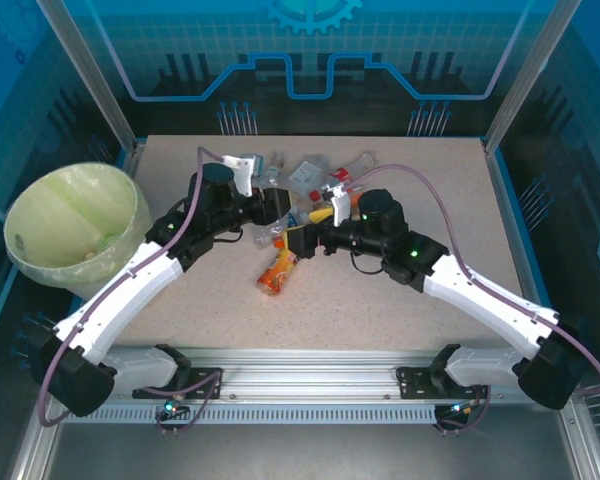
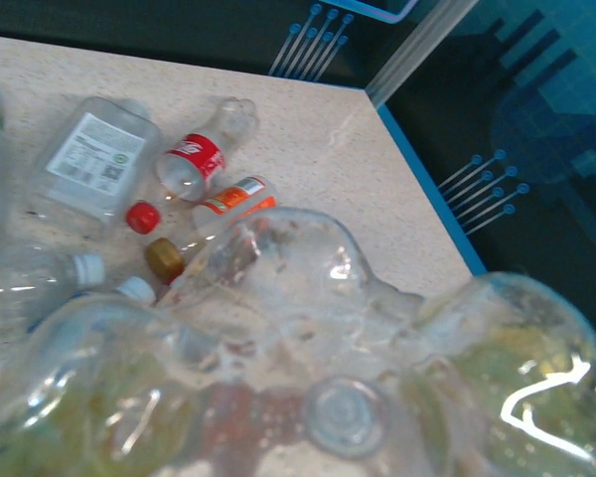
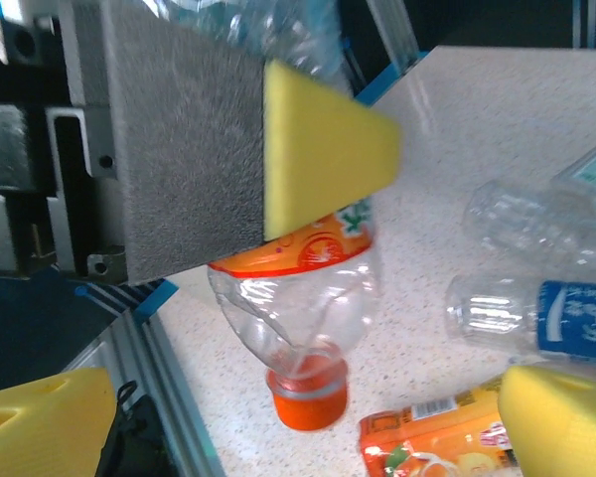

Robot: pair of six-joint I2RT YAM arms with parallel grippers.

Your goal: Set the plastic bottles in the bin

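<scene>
1 bin (image 1: 80, 272) stands at the left edge of the table (image 1: 380, 310); the plastic bottles (image 1: 310, 185) lie heaped mid-table, where 2 claws meet.
The left claw (image 1: 292, 218) is clamped on 1 orange-labelled bottle (image 3: 298, 298) with an orange cap. The right claw (image 3: 298, 422) is spread wide beside it. On the table lie 1 Coca-Cola bottle (image 2: 194, 159) with red label and red cap, 1 flat bottle (image 2: 94, 154) whose white label is too small to read, 1 brown-capped bottle (image 2: 219, 214), 2 white-capped bottles (image 2: 40, 283) and 1 blue-labelled bottle (image 3: 536, 318).
</scene>
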